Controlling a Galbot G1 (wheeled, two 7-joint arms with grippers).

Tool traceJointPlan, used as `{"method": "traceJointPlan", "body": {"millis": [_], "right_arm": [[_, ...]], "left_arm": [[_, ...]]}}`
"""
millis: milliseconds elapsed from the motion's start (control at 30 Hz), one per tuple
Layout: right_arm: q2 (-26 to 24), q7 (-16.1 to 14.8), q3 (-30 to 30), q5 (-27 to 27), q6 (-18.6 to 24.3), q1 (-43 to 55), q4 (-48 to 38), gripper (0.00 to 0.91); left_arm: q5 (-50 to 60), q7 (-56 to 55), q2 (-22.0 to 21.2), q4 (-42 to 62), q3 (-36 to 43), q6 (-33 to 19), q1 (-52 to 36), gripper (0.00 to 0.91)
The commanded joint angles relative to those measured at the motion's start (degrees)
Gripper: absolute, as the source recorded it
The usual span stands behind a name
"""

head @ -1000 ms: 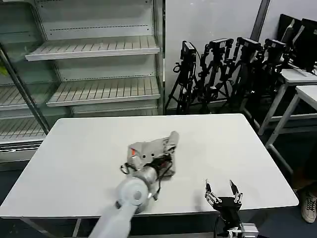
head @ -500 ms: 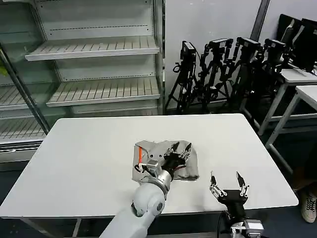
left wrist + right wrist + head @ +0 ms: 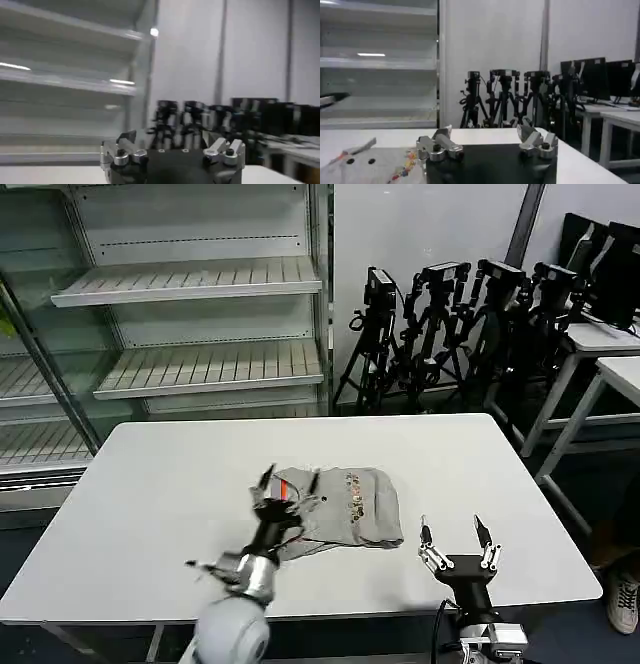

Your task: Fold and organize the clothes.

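Soft grey cloth, the clothes [image 3: 345, 507] lie as 1 flattened bundle on the white surface [image 3: 160, 484], just beyond and to the right of the left tool [image 3: 285, 487], which hovers with fingers spread and empty. The 2nd, right tool [image 3: 455, 542] waits open near the surface's front edge, the bundle ahead to its left. Light and limp, the fabric will likely sag and slide, so an edge or corner looks the best hold.

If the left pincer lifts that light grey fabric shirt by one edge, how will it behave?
The light grey fabric shirt lies rumpled with soft folds on the white table, so it will probably drape limply and unfold. It looks thin, so likely light. The open left pincer above its orange-striped end could drag it rather than lift cleanly.
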Motion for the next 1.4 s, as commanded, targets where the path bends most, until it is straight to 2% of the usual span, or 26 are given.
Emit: {"method": "traceJointPlan", "body": {"millis": [33, 600, 767, 1233, 1400], "right_arm": [[0.5, 0.4, -1.1, -1.8, -0.1, 0.6, 0.0, 0.907], [1.7, 0.0, -1.4, -4.0, 0.4, -0.4, 1.5, 0.907], [1.6, 0.7, -1.4, -5.0, -0.3, -0.7, 2.3, 0.907], [0.3, 1.6, -1.2, -3.9, -0.4, 0.1, 2.8, 0.907], [0.6, 0.2, -1.2, -0.7, -0.3, 1.0, 2.5, 0.907]], "left_arm": [[6.5, 0.5, 2.2, -10.9, -16.6, -5.2, 21.8, 0.907], [8.2, 1.6, 1.5, -14.7, -15.8, -3.9, 24.4, 0.907], [8.3, 1.5, 1.2, -15.2, -15.9, -3.8, 24.8, 0.907], [8.6, 1.8, 0.8, -15.7, -15.3, -3.2, 25.4, 0.907], [7.6, 2.0, 0.8, -15.8, -15.3, -3.2, 25.2, 0.907]]}}
